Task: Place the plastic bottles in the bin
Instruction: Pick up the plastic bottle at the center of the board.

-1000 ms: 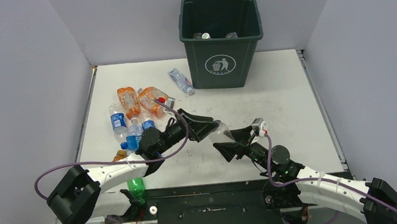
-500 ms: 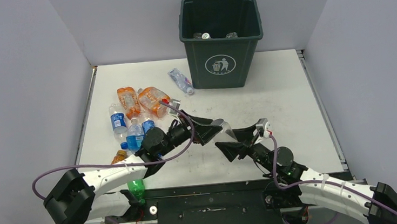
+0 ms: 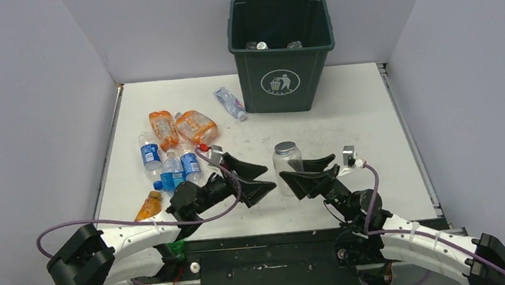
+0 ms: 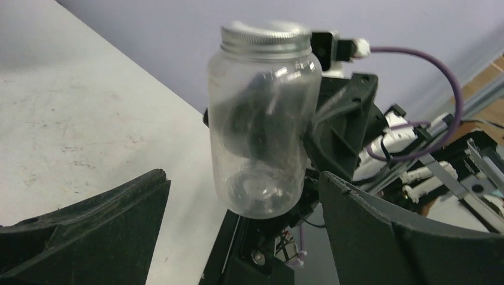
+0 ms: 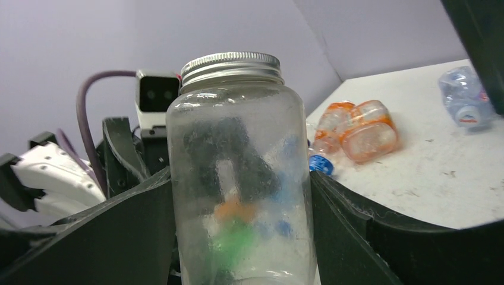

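The right pincer [image 3: 289,171] is clenched on one clear jar [image 3: 284,155] with a silver screw lid. One finger [image 5: 119,237] presses on each side of the jar's body, and the jar stands upright with its lid on top. Opposite it, the left pincer [image 3: 269,175] is released, both fingers [image 4: 89,234] spread wide. The jar sits just past their tips and touches neither.

Eight bottles show on the table [image 3: 358,119]:
- Three clear blue-labelled bottles [image 3: 171,172] lie close together, just to the left of the left pincer's wrist.
- Two orange bottles [image 3: 197,127] lie side by side a little farther ahead of those.
- One small amber bottle [image 3: 148,207] lies left of the left arm, nearer its base.
- One green bottle [image 3: 175,246] sits at the table's near edge, partly hidden by that arm.
- One crushed clear bottle [image 3: 230,103] lies well ahead of both pincers, just beside the bin's left front corner.


The one bin [image 3: 285,84] stands well ahead of the right pincer and the jar, against the far wall. The tops of about three items show inside it.
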{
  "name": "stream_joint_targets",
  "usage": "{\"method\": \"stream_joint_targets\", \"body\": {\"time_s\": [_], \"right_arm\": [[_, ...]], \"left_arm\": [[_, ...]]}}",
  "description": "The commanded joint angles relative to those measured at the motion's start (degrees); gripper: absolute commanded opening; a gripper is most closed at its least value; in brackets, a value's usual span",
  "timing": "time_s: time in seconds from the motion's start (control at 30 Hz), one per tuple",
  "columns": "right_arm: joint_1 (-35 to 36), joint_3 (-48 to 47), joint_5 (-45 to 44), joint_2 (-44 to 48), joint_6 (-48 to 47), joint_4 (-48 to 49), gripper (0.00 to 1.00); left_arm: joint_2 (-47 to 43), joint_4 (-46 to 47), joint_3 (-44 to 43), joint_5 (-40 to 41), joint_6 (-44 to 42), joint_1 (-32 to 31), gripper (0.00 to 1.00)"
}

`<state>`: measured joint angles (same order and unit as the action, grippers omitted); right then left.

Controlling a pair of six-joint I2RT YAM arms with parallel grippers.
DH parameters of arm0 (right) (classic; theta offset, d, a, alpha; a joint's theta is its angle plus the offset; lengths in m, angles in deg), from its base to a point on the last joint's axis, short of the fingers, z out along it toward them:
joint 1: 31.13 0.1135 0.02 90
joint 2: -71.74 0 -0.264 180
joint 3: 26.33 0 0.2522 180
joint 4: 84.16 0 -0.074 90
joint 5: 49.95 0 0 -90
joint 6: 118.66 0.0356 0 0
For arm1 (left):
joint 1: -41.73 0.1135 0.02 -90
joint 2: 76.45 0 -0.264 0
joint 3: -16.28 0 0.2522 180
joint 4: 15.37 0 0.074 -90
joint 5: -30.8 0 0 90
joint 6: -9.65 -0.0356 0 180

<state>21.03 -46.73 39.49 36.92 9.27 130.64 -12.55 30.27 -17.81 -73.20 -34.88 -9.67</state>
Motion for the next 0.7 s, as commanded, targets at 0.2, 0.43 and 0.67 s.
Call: {"method": "stream_joint_targets", "body": {"time_s": [0.2, 0.43, 0.67], "right_arm": [[-0.38, -3.54, 7.13, -10.32, 12.04, 23.44, 0.35], [-0.06, -4.70, 9.68, -15.18, 14.13, 28.86, 0.35], [0.51, -4.88, 9.28, -17.56, 14.34, 30.52, 0.35]], "left_arm": [[2.91, 7.37, -4.66, -9.80, -5.46, -5.87, 0.96], [3.80, 5.49, -6.70, -8.60, -6.71, -7.17, 0.96], [4.04, 3.15, -8.13, -6.99, -8.53, -8.02, 0.99]]}}
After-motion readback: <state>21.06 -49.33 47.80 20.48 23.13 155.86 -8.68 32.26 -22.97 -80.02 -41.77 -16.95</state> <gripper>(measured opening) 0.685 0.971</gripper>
